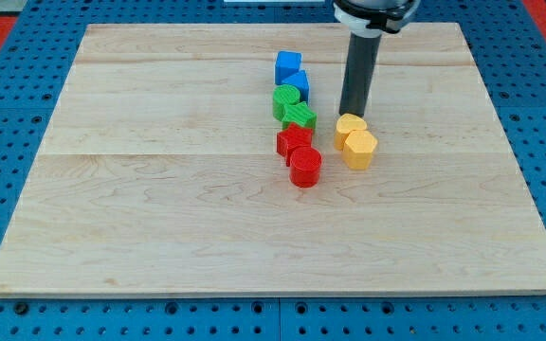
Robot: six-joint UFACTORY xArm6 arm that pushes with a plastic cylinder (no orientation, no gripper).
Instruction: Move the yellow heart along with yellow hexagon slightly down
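The near half of the desk (pixel 159 227) was bare wood. Nearest of the blocks, a red cylinder (pixel 304 168) was set closely in front of a red star (pixel 294 141). At about three o'clock from these, set apart by a gap, the yellow hexagon (pixel 359 149) was found touching the yellow heart (pixel 351 126), which lay at its eleven o'clock. Beyond the red pair, a green block (pixel 300 117), a second green block (pixel 286 98) and two blue blocks (pixel 297 85) (pixel 288 65) were ranged in a column toward twelve o'clock. No claw was fitted, so no open or clenched state could be reported; my tip (pixel 352 115) was set against the far edge of the heart, at twelve o'clock. This placing was judged deliberate: a pull toward six o'clock would be passed through the heart into the hexagon, so that both could be shifted together. The red blocks were judged far enough aside to be left undisturbed.
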